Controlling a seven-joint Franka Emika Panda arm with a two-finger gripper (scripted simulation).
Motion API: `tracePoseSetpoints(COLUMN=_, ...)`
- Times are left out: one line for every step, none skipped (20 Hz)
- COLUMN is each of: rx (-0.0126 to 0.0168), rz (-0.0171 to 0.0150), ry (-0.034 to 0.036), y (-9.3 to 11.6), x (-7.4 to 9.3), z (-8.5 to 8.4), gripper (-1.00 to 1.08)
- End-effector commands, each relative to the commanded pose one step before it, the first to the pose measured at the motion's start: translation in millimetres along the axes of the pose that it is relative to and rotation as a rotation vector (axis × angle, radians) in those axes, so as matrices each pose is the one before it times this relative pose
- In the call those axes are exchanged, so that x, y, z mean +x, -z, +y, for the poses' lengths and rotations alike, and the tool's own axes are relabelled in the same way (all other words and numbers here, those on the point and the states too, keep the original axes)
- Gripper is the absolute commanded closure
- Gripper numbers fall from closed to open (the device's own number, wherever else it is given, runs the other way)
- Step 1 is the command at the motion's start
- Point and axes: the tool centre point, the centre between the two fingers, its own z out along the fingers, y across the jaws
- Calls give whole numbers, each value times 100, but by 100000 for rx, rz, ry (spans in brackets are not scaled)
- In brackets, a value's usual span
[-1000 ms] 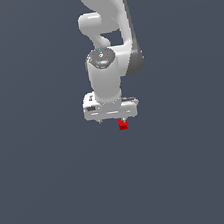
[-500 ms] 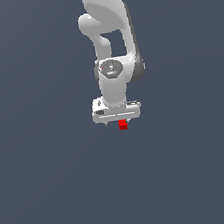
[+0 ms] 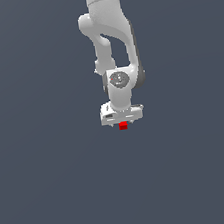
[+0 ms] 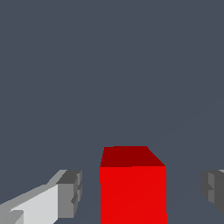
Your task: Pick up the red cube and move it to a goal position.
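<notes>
A flat, featureless slate-grey surface (image 3: 54,192) fills the whole exterior view, with no edge, wall or horizon to be made out. The white Panda arm (image 3: 107,29) comes down from the top of that view, its upper part cut off by the frame, and ends in the gripper (image 3: 123,124) pointing straight down. The red cube (image 3: 123,126) shows as a small red patch directly under the gripper body; the fingers themselves are too small to tell apart here. In the wrist view the same grey ground lies behind the red cube (image 4: 133,188), which sits between the two grey fingertips (image 4: 70,194), with a clear gap on each side: the jaws stand wide apart and grip nothing. The cube's lower part is cut off.
</notes>
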Motion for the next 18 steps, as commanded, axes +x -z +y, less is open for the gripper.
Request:
tracePoseSetpoints(rx=-51, rz=219, ry=1108, y=-1003, x=-388, z=-367, gripper=-92)
tracePoseSetpoints(rx=-20, rz=22, ry=315, y=-291, x=-110, z=-108, gripper=-92)
tracePoseSetpoints(rx=-17, rz=17, ry=248, y=-240, x=-89, z=-83, gripper=-92)
tracePoseSetpoints(rx=-15, rz=14, ry=206, y=-187, x=-69, z=-71, gripper=-92)
tracePoseSetpoints(rx=-10, rz=10, ry=137, y=-134, x=-49, z=-45, gripper=-92)
tracePoseSetpoints(rx=-8, rz=7, ry=97, y=-80, x=-29, z=-35, gripper=-92)
tracePoseSetpoints(rx=0, rz=0, ry=0, y=-28, x=-10, z=6, gripper=-92)
tracePoseSetpoints(rx=0, rz=0, ry=0, y=0, x=0, z=0, gripper=108)
tracePoseSetpoints(rx=0, rz=0, ry=0, y=0, x=0, z=0, gripper=108)
tracePoseSetpoints(rx=0, rz=0, ry=0, y=0, x=0, z=0, gripper=108)
tracePoseSetpoints(rx=0, rz=0, ry=0, y=0, x=0, z=0, gripper=108)
tracePoseSetpoints(rx=0, rz=0, ry=0, y=0, x=0, z=0, gripper=108)
tracePoseSetpoints(rx=0, rz=0, ry=0, y=0, x=0, z=0, gripper=108)
tracePoseSetpoints(rx=0, rz=0, ry=0, y=0, x=0, z=0, gripper=108)
tracePoseSetpoints(rx=0, rz=0, ry=0, y=0, x=0, z=0, gripper=108)
tracePoseSetpoints(rx=0, rz=0, ry=0, y=0, x=0, z=0, gripper=108)
tracePoseSetpoints(rx=0, rz=0, ry=0, y=0, x=0, z=0, gripper=108)
tracePoseSetpoints(rx=0, rz=0, ry=0, y=33, x=-4, z=2, gripper=108)
